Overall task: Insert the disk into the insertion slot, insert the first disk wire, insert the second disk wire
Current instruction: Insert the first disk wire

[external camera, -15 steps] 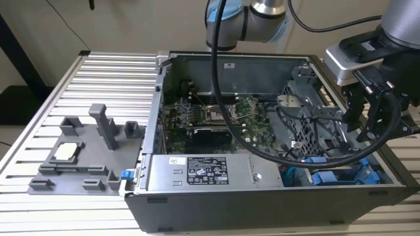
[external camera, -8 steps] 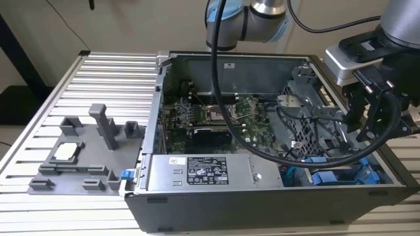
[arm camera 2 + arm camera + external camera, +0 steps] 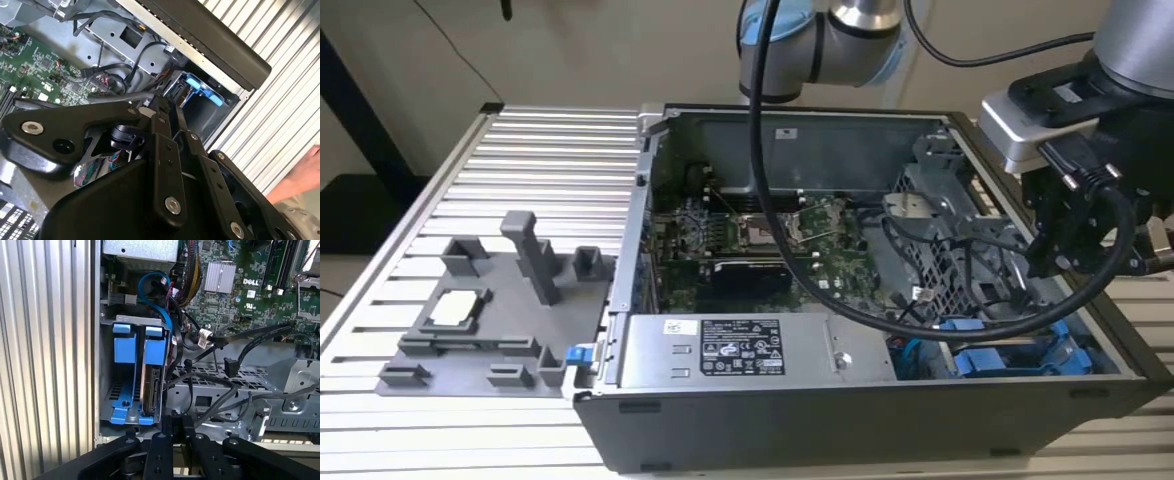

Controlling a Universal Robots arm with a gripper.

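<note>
Hovering tool: black multi-link gripper hangs over the drive corner of the dark grey computer case; nearly closed; holding anything or not, cannot tell.
Disk: silver-grey rectangular hard drive in its blue frame, on edge, seated in the bay.
Slot: narrow grey metal cage bay; empty blue plastic carrier just beside.
Wires: loose black cables near the cage, probably left within plugging reach.
Progress: disk step looks done.

In the first wrist view the disk stands edge-on in the computer case, so its flat faces are hidden between the blue carrier rails. The picture's edge cuts off the gripper just outside the case. In the exterior view a thick black cable partly covers the blue carriers inside the case. In the second wrist view a hand beside the case is cut off at the edge.
</note>
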